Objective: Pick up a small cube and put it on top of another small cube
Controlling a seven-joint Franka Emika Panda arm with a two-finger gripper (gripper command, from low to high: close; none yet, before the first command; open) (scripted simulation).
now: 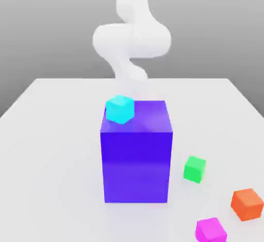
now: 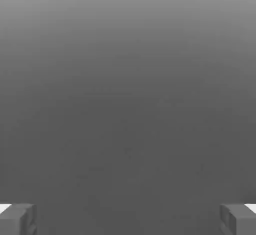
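Note:
The small magenta cube (image 1: pixel 211 230) lies on the white table near the front edge, at the exterior view's right. The small green cube (image 1: pixel 195 169) rests on the table a little farther back, just right of the big blue-purple block. My white arm (image 1: pixel 131 40) rises behind that block, far from both cubes. In the hand view my gripper (image 2: pixel 128 219) is open, its two grey fingertips (image 2: pixel 17 218) set wide apart with nothing between them, facing a plain grey background.
A tall blue-purple block (image 1: pixel 136 158) stands mid-table with a cyan cube (image 1: pixel 120 108) on its top back-left corner. An orange cube (image 1: pixel 247 204) sits at the front right, between the green and magenta cubes and the table's right edge.

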